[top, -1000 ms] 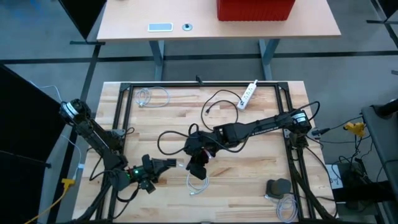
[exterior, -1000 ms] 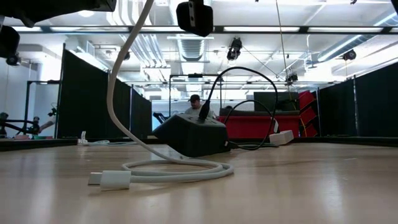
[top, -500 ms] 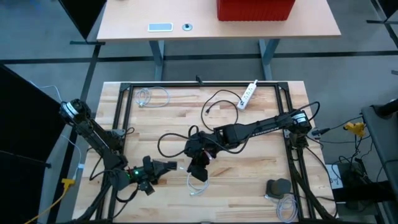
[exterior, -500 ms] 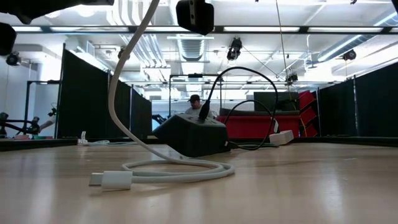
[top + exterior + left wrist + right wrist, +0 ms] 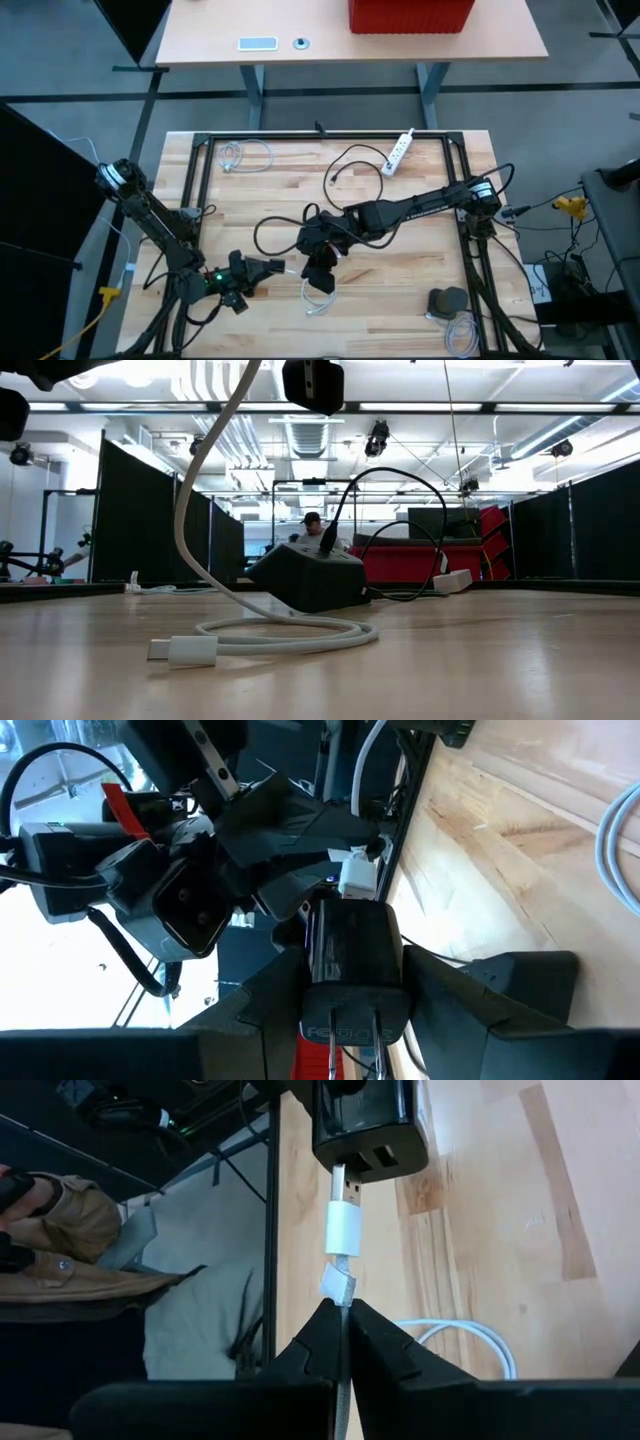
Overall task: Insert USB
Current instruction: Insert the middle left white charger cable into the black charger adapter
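I see the white USB plug just short of the black charger, its metal tip right at one of the charger's two ports but, as far as I can tell, not pushed home. The right hand pinches the white cable just behind the plug, fingers closed narrow on it, with a bit of white tape around the cable above the fingertips. From above, that right hand hangs over the middle of the wooden bench, reaching in from the right side. The left hand grips the same black charger between its two fingers, the two metal prongs pointing back toward its camera; in the overhead picture the left hand sits near the front left of the bench, just beside the right one. The rest of the white cable trails down and loops on the bench, its free end lying flat on the wood. Behind the loop I see a black box with a black cord arching out of it, and farther back a white power strip near the far edge. A second coiled white cable lies at the far left corner. In the right wrist picture a person's tan sleeve shows beyond the bench edge.
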Available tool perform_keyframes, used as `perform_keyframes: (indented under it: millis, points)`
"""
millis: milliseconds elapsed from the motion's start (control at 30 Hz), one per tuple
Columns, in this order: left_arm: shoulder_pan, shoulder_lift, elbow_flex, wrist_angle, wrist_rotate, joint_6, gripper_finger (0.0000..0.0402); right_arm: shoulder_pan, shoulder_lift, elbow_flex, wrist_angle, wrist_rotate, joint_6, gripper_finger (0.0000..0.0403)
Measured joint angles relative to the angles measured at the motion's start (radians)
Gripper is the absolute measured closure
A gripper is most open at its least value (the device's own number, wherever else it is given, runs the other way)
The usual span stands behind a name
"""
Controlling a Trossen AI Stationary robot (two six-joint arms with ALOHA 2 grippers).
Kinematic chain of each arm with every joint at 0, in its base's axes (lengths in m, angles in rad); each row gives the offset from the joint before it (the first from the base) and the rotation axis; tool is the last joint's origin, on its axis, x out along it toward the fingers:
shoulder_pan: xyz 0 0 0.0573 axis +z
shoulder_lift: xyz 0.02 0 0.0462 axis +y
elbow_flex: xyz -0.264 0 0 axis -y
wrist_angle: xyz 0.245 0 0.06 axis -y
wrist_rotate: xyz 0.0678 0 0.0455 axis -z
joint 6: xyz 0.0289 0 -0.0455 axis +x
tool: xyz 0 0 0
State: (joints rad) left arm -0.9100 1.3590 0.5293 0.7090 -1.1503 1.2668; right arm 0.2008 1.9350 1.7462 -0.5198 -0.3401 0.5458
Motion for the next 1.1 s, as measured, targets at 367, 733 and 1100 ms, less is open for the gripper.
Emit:
perform_keyframes:
  millis: [367,733,1100]
  points:
    - [-0.001,0.0,0.0,0.001,0.042,0.004,0.0255,0.0,0.0,0.0,-0.009,-0.001,0.001,0.0403]
    - [-0.001,0.0,0.0,-0.002,0.042,-0.017,0.0255,0.0,0.0,0.0,0.003,-0.016,-0.005,0.0403]
    - [-0.001,0.0,0.0,-0.008,0.042,-0.04,0.0255,0.0,-0.02,0.0,0.033,-0.033,-0.024,0.0403]
